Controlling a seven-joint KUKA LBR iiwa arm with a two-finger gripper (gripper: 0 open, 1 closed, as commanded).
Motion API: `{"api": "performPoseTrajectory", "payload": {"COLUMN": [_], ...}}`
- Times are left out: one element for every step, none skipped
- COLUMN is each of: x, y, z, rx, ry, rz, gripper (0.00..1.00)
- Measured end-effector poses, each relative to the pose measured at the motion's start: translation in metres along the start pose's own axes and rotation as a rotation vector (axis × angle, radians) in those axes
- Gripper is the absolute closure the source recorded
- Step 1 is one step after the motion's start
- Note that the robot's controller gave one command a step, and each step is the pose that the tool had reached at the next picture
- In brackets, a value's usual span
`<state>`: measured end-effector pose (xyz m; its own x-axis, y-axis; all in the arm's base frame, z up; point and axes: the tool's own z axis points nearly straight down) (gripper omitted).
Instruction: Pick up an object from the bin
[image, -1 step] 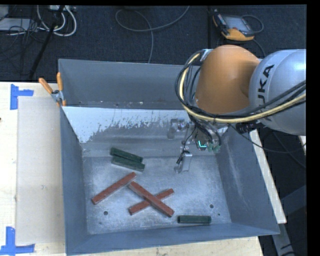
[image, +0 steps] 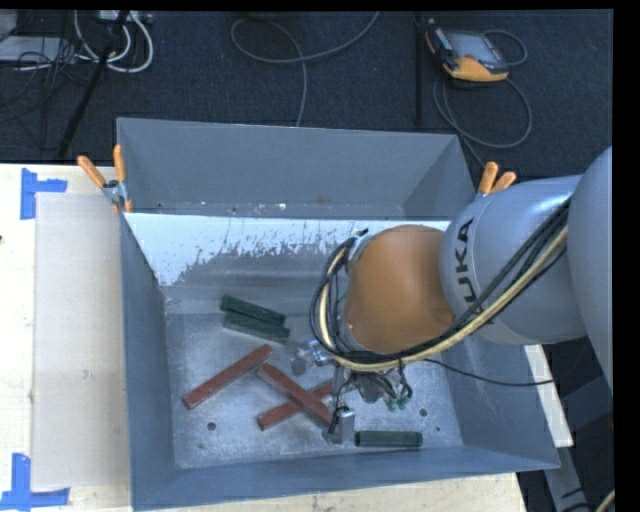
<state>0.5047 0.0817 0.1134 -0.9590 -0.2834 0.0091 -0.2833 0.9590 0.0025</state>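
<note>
1. The grey metal bin (image: 290, 180) has high sloping walls and a scuffed floor on which a few loose bars lie.
2. The arm (image: 525, 265) comes in from 3 o'clock. Its orange cover (image: 395, 290), ringed by cables, hangs over the floor's right half.
3. The gripper (image: 342, 415) points down beneath the cover, toward 5 o'clock from the floor's middle and low to the floor. The cover and cables hide much of it, so I cannot tell whether it is apart or together, and nothing can be seen held in it.
4. A long brown bar (image: 227, 376) lies slantwise at 9 o'clock, apart from the gripper.
5. Two shorter brown bars are crossed just at the gripper's 9 o'clock. The upper bar (image: 292, 390) runs down toward the gripper, and its lower end meets the gripper's tip. The lower bar (image: 283, 413) passes under it. This crossed pair is what lies nearest the gripper. I cannot tell whether they touch it.
6. A pair of dark green bars (image: 255, 315) lies side by side at 11 o'clock, near the back wall's foot.
7. A single dark green bar (image: 388, 438) lies flat at 5 o'clock, just beside the gripper, by the front wall.
</note>
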Motion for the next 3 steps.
{"api": "performPoseTrajectory", "payload": {"x": [-0.002,-0.003,-0.049], "y": [0.016,0.015,0.04], "z": [0.047,0.044,-0.137], "rx": [0.0,0.001,0.003], "ry": [-0.003,-0.006,-0.019], "rz": [0.0,0.004,-0.105], "gripper": [0.0,1.0,1.0]}}
